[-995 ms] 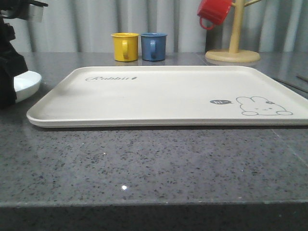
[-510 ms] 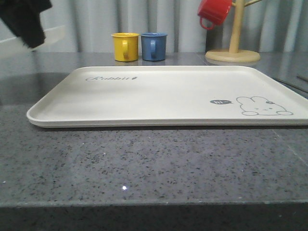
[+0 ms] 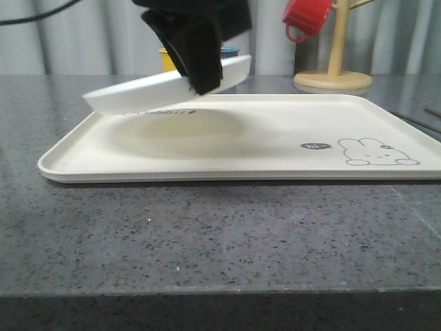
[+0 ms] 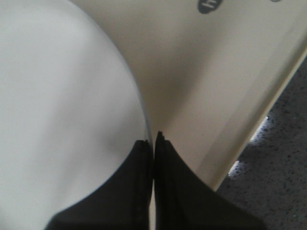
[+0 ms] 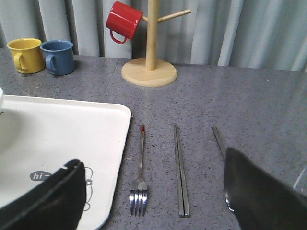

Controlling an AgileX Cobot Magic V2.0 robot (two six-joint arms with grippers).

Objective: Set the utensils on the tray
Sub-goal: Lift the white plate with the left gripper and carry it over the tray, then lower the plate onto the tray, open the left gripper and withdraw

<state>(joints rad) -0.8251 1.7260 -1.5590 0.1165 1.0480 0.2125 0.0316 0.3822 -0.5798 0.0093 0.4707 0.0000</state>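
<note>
Left gripper (image 3: 200,65): we see it clamped on the rim of a round white plate (image 3: 148,89), holding the plate tilted in the air over the tray's far left part; in the left wrist view the two dark fingers (image 4: 141,191) meet almost flush on the plate's edge.
Right gripper (image 5: 153,191): we see its fingers spread wide with nothing between them, hanging above the table (image 5: 249,105) near the cutlery.
Tray (image 3: 275,138): cream, flat on the grey table, its rabbit drawing near the right end.
Fork (image 5: 139,172): on the table just beside the tray's right edge, lying between the right gripper's fingers as its wrist view shows it; tines point towards the robot, handle runs away towards the mug stand (image 5: 149,67).
Chopsticks (image 5: 180,167): side by side, parallel to the fork, just right of it.
Spoon (image 5: 218,141): further right, its near end hidden behind the right finger; the handle runs roughly parallel to the chopsticks.
Mugs: yellow mug (image 5: 23,55) and blue mug (image 5: 58,56) at the back, red mug (image 5: 122,21) on the stand.
</note>
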